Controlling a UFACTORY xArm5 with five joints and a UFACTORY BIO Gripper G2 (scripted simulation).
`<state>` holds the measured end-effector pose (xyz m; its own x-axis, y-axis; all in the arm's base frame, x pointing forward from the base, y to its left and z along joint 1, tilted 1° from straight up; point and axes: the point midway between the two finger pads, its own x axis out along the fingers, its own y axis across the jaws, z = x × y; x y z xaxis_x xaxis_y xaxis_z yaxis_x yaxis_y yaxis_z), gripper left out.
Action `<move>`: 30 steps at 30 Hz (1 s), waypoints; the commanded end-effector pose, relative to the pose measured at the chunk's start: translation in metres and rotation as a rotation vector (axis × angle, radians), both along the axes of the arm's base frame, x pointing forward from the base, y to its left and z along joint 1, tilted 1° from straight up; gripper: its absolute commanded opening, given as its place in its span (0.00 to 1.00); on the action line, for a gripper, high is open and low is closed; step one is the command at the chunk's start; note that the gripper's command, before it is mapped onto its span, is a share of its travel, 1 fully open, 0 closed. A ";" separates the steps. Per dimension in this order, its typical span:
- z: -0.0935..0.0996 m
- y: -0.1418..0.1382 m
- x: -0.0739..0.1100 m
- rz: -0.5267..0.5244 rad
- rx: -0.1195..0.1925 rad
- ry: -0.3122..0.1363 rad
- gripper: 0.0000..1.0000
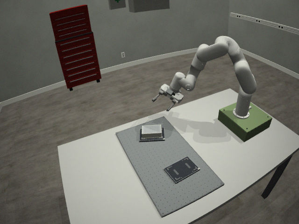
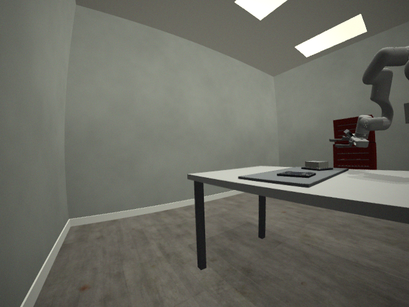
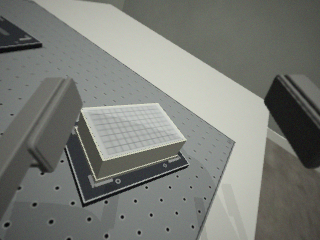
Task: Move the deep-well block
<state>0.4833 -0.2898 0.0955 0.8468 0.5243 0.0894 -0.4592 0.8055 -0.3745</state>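
Observation:
The white deep-well block [image 1: 151,130] [image 2: 316,164] [image 3: 135,130] sits on the dark nest N1 [image 1: 162,134] [image 3: 89,194] at the far end of the perforated board. It looks flat; its cut-off corner cannot be made out. The dark nest N2 [image 1: 182,170] [image 2: 296,174] [image 3: 17,44] is empty, with a small light mark at one corner in the top view. My gripper [image 1: 160,105] [image 2: 333,142] [image 3: 175,122] is open and empty, well above the board and clear of the block. Its fingers stand on either side of the wrist view, partly closed but wide apart.
The grey perforated board [image 1: 149,164] [image 2: 264,176] lies on the white table [image 1: 91,173]. The arm stands on a green base block [image 1: 257,118] at the table's right side. A red cabinet [image 1: 77,48] stands on the floor behind.

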 end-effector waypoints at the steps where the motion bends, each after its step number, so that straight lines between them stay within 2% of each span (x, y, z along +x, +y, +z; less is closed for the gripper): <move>1: 0.016 0.009 0.016 -0.023 0.036 -0.008 0.37; 6: 0.024 0.014 0.024 -0.023 0.036 -0.008 0.37; 7: 0.027 0.016 0.027 -0.043 0.063 -0.008 0.37; 8: 0.031 0.019 0.030 -0.052 0.075 -0.009 0.37; 12: 0.043 0.028 0.042 -0.052 0.075 -0.009 0.37; 15: 0.044 0.029 0.043 -0.052 0.075 -0.009 0.37; 16: 0.047 0.031 0.046 -0.072 0.101 -0.007 0.37; 17: 0.051 0.034 0.049 -0.081 0.112 -0.007 0.37; 24: 0.064 0.045 0.060 -0.081 0.112 -0.007 0.37; 25: 0.067 0.048 0.063 -0.103 0.137 -0.003 0.37; 26: 0.070 0.051 0.065 -0.111 0.147 -0.002 0.37; 30: 0.083 0.062 0.075 -0.111 0.147 -0.002 0.37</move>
<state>0.5456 -0.2398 0.1617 0.8941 0.4218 0.1503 -0.3750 0.8887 -0.2637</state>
